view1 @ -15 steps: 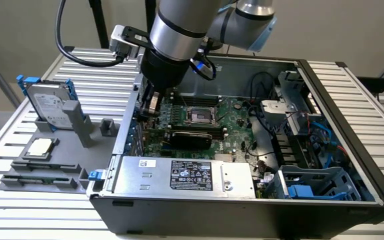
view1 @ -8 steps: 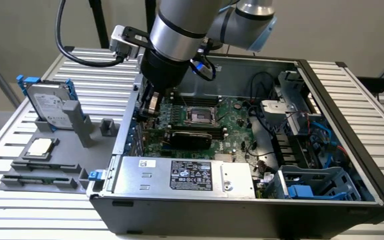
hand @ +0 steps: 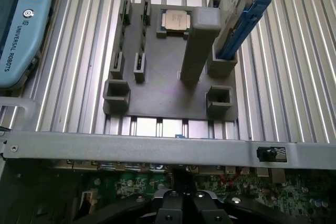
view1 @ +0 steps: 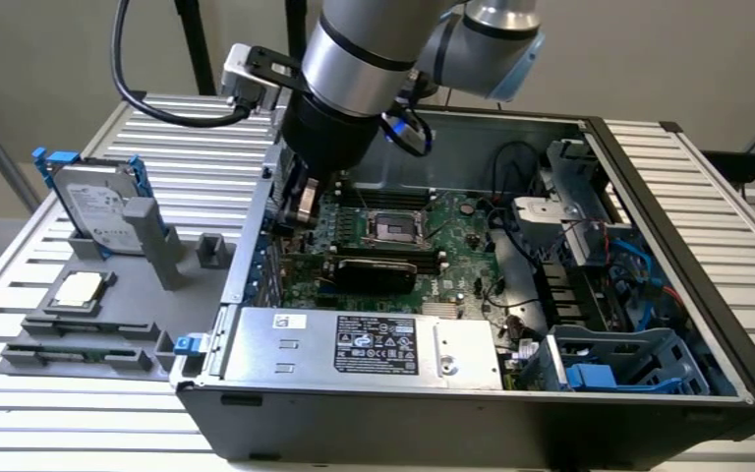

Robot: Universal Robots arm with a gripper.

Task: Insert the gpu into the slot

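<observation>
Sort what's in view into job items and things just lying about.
Job:
gpu
gripper
motherboard

Lying about:
hard drive
loose CPU
holder
power supply
pendant

The arm (view1: 358,49) is showing silver tubing, a pale-blue joint cap (view1: 515,74) and a looping black cable (view1: 154,110); the black gripper (hand: 184,198) is showing screws (hand: 234,200).
</observation>
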